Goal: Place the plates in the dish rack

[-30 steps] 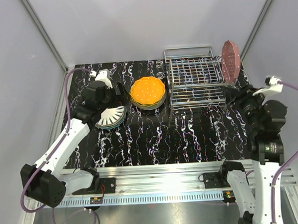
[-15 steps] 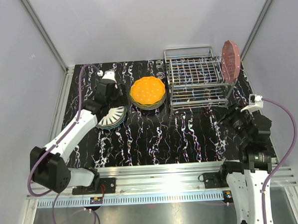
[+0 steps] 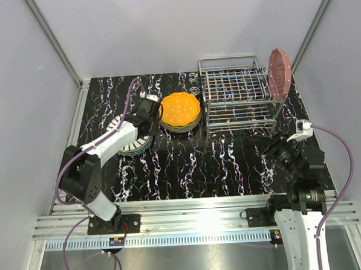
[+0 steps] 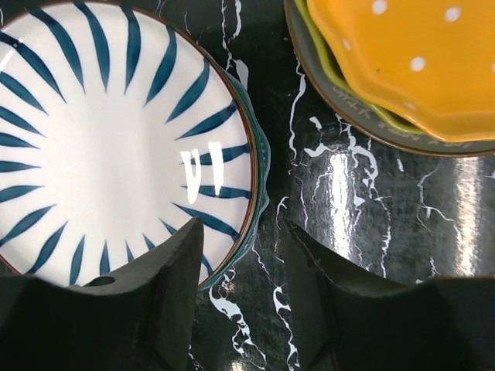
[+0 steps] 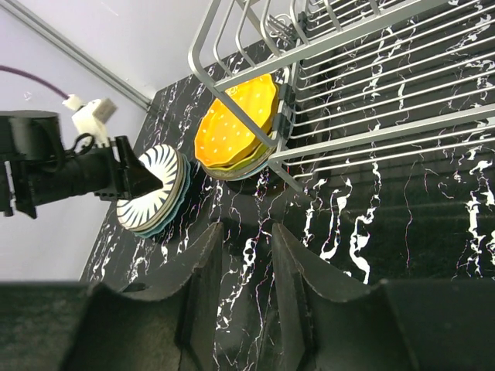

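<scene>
Right now the left gripper (image 4: 241,228) is hanging low over the black marbled table (image 3: 188,165), its jaws standing apart and clamping nothing. They are straddling the right-hand rim of the striped plate (image 4: 100,147): the left jaw is sitting over the white, dark-striped face and the right jaw over bare table just past the edge. Whether either jaw is touching the plate cannot be told. That plate is lying flat on a teal plate (image 4: 261,185), whose scalloped edge is peeking out in the gap between the jaws.

Ahead and to the right of this gripper, near the striped plate but apart from it, the orange plate (image 4: 418,62) with white dots is lying on a yellow-green plate (image 4: 329,73), and both are resting in a dark grey plate (image 4: 340,104).

Further right, the dish rack (image 3: 236,99) is standing at the back of the table. A pink plate (image 3: 280,73) is standing on edge at its right end.

The right gripper (image 5: 246,229) is hovering over bare table, its jaws leaving a narrow gap with nothing in it. The rack is lying ahead of it, and the two plate stacks are lying ahead and to its left.
</scene>
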You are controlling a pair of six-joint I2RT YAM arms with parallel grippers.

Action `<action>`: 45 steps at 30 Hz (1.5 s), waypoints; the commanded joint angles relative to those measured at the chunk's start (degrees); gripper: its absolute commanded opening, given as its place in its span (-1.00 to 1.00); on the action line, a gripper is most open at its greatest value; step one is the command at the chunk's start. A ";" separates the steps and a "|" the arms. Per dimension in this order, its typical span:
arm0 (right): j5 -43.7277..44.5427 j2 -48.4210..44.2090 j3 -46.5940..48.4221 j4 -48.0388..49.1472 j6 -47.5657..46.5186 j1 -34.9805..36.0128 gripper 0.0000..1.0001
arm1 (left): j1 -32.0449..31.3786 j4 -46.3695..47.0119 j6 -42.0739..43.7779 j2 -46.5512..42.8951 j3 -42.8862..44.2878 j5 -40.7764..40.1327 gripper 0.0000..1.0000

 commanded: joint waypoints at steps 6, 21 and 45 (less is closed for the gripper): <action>2.76 -2.22 -0.49 1.43 -2.31 2.58 -0.24 | -0.88 0.03 2.67 5.44 3.74 -5.78 -0.10; 4.52 -4.51 -1.28 0.82 -2.84 3.72 -0.25 | 1.65 -0.48 -0.31 6.14 9.01 -0.18 -0.04; 6.01 -7.06 -2.69 2.14 -2.93 6.27 -0.28 | -7.30 17.09 16.03 17.38 19.74 20.39 0.10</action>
